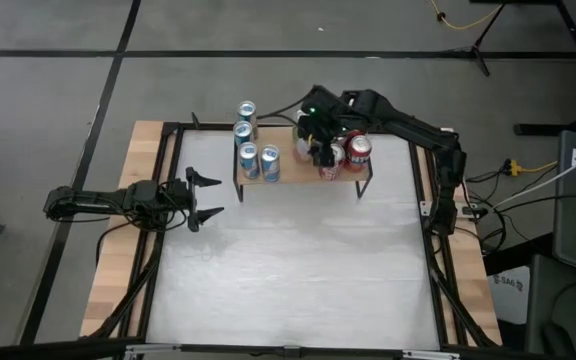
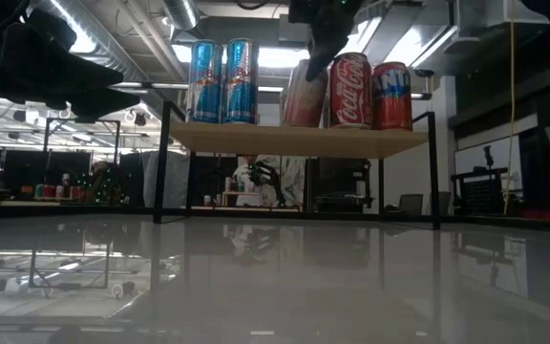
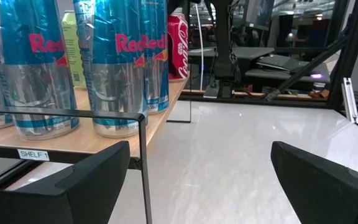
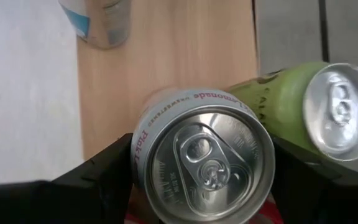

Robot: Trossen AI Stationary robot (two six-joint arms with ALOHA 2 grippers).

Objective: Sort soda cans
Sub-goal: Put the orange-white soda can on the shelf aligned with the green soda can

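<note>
While the left gripper (image 1: 211,196) is held wide open and empty, a pale pink lemonade can (image 4: 202,157) is clasped between the right gripper's (image 1: 320,149) fingers, a yellow-green can (image 4: 278,102) just beside.

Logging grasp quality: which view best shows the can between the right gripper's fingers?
The right wrist view: the pink lemonade can fills it, top up, between the right gripper fingers. The low view shows its side, tilted; the high view mostly hides it; the left wrist view misses it.

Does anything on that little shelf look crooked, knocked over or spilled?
One thing stands out: the pink lemonade can between the right claw's fingers leans in the low view, while the blue cans and red cans stand upright on the wooden shelf. Nothing looks spilled or dented. The left claw waits open, off to the side.
</note>
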